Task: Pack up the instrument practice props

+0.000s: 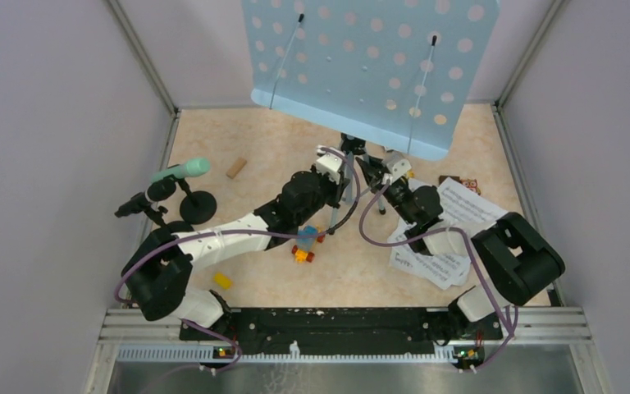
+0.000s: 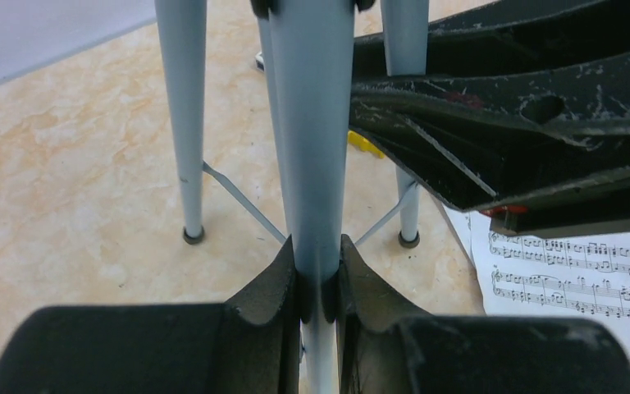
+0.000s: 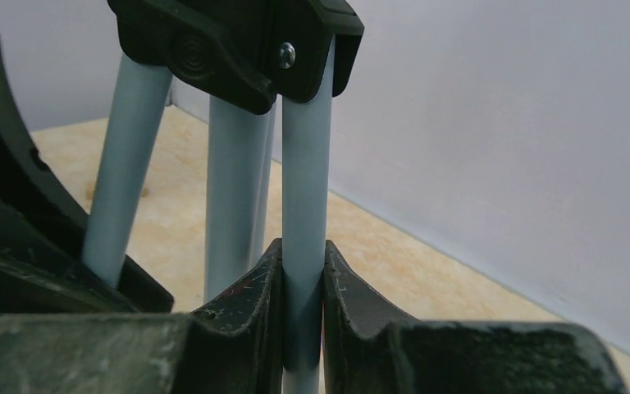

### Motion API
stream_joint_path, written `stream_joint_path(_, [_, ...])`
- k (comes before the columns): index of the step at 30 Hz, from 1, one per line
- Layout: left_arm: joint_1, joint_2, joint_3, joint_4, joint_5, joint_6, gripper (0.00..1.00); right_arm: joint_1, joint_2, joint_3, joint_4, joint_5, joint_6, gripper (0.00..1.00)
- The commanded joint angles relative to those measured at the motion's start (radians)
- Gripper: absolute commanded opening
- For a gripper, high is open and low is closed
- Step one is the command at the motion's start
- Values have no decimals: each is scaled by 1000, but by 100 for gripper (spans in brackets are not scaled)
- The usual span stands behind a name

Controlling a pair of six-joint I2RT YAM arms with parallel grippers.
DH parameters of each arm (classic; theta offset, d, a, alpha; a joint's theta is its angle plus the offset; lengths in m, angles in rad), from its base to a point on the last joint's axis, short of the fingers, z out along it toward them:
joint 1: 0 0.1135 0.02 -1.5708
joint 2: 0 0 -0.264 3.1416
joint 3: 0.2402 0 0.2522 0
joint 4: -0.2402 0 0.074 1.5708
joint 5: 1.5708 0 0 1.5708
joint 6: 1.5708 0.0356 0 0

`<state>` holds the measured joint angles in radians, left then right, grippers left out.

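The pale-blue perforated music desk stands upright at the back on its silver tripod. My left gripper is shut on the tripod's front leg, with the centre pole behind it. My right gripper is shut on a tripod leg just under the black hub. In the top view both grippers meet under the desk. White sheet-music pages lie at the right. A mint-green microphone sits in a black round-based holder at the left.
Colourful toy bricks lie under my left arm, and a yellow one near its base. A tan wooden block lies at the back left. Grey walls close three sides. The right gripper's black fingers sit close beside the pole.
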<state>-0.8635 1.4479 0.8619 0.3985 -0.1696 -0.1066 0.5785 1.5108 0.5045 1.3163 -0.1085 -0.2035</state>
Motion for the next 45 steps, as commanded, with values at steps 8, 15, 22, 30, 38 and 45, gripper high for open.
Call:
stream_joint_path(8, [-6, 9, 65, -1, 67, 74, 3, 105, 3, -21, 377, -306, 113, 0])
stream_joint_path(15, [-5, -7, -62, 25, 43, 62, 26, 105, 2, -201, 406, -197, 65, 0])
stream_joint_path(22, [-5, 37, -107, 61, 52, 17, 39, 105, -27, -262, 406, -166, 59, 0])
stream_joint_path(30, [-4, 32, -167, 108, 61, 9, 35, 105, -47, -270, 338, -27, 119, 0])
stream_joint_path(38, [-2, 41, -198, 123, 26, 18, 41, 105, -128, -214, 97, 53, 143, 0])
stream_joint_path(45, [18, 93, -169, 152, 52, 37, 22, 105, -189, -167, -49, 49, 149, 0])
